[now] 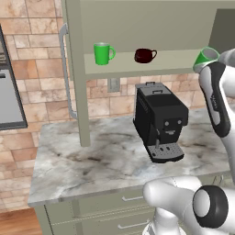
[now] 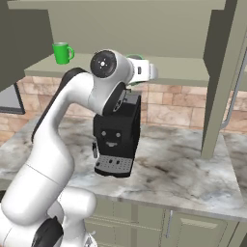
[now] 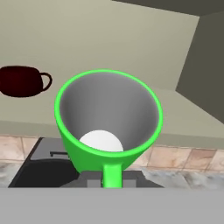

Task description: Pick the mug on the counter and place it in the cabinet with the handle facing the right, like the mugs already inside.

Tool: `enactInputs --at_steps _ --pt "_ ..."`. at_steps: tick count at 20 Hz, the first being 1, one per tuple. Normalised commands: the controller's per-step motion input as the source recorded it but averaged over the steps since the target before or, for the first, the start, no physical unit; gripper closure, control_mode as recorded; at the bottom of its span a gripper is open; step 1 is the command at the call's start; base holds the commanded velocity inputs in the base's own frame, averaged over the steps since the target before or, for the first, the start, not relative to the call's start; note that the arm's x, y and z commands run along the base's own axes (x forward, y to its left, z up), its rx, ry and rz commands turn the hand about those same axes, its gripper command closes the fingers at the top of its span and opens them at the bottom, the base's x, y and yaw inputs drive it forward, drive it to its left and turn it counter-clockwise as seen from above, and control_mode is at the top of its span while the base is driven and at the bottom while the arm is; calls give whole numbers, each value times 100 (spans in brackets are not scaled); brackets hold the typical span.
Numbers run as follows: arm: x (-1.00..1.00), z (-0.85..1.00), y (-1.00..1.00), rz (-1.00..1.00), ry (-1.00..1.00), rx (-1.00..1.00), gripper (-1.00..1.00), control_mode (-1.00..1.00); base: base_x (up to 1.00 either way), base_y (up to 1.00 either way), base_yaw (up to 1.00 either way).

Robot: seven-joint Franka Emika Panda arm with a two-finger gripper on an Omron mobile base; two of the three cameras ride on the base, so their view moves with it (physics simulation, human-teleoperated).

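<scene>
The mug [image 3: 109, 127] is held tilted in the air at the cabinet's shelf [image 1: 179, 62], above the coffee machine [image 1: 160, 121] on the table [image 1: 92, 160]. The pincer's grip cannot be made out. A lime-green mug [image 1: 103, 53] and a dark red mug [image 1: 144, 55] are seen on the shelf.

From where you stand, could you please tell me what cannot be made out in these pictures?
- Gripper fingertips: in the hand view, the plain green straight-sided mug covers them.
- Mug body: in the left base view, the white arm hides its lower part; the right base view shows just a rim sliver.
- Squat dark red mug: cut by the hand view's left edge.
</scene>
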Motion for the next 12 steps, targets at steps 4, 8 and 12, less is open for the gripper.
enactInputs --at_steps 4,8,12 --pt "40 0 0 3 0 0 100 -100 0 0 0" --pt "36 0 0 3 0 0 100 -100 0 0 0" --pt "36 0 0 3 0 0 100 -100 0 0 0"
